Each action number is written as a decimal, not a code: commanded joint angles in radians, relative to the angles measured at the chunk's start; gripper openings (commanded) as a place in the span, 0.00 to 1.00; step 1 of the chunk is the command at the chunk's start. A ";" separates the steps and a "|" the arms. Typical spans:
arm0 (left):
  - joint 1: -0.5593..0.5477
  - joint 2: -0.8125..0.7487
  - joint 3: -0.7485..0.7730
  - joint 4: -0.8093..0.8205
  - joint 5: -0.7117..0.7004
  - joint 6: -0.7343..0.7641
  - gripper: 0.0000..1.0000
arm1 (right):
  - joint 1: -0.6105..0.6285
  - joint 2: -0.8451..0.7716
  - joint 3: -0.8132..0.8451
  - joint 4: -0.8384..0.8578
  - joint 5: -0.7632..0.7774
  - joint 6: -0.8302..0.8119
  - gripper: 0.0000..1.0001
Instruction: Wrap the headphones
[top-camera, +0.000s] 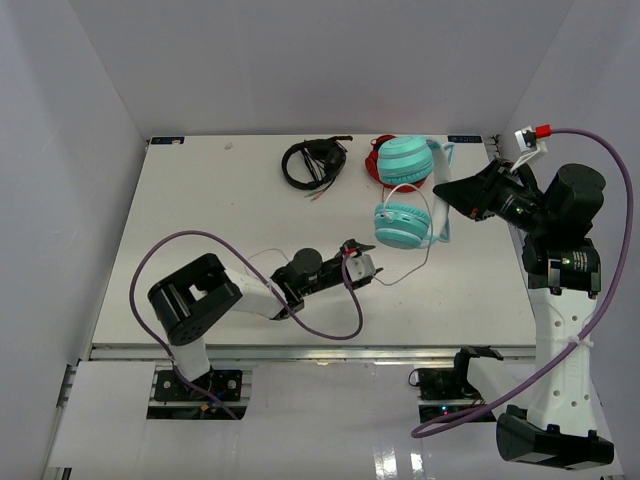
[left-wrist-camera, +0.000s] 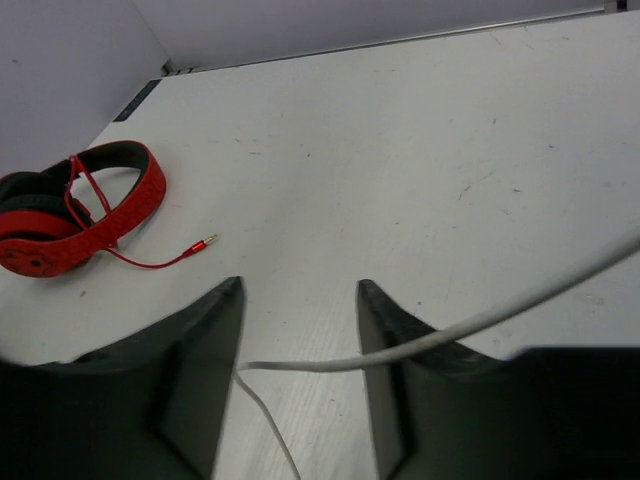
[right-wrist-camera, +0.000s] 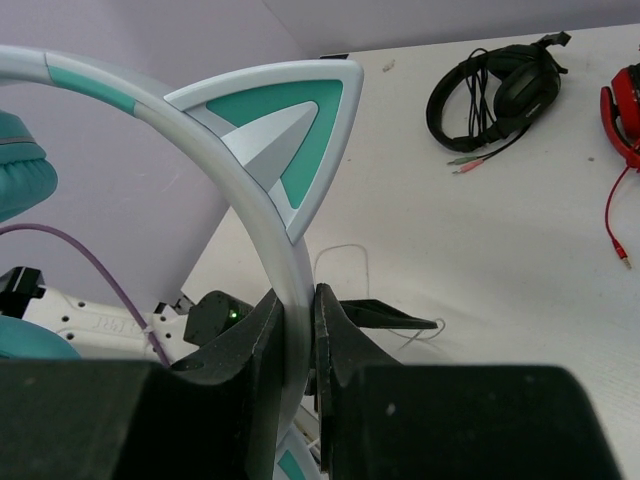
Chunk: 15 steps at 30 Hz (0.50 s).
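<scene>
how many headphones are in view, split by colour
teal headphones: 1
black headphones: 1
red headphones: 1
total: 3

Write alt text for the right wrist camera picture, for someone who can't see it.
The right gripper clamps the white headband of the teal headphones just below a cat-ear point, seen close up. Behind, on the white table, black headphones lie at upper right and red headphones at the right edge.
</scene>
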 joint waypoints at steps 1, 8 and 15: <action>0.052 0.021 0.016 0.079 0.099 -0.143 0.51 | -0.007 -0.021 0.062 0.072 -0.078 0.088 0.08; 0.096 -0.029 -0.014 0.010 0.196 -0.189 0.08 | -0.023 -0.030 0.057 0.093 -0.137 0.069 0.08; 0.170 -0.161 0.069 -0.419 0.405 -0.183 0.00 | -0.021 -0.087 -0.027 0.085 -0.365 -0.304 0.08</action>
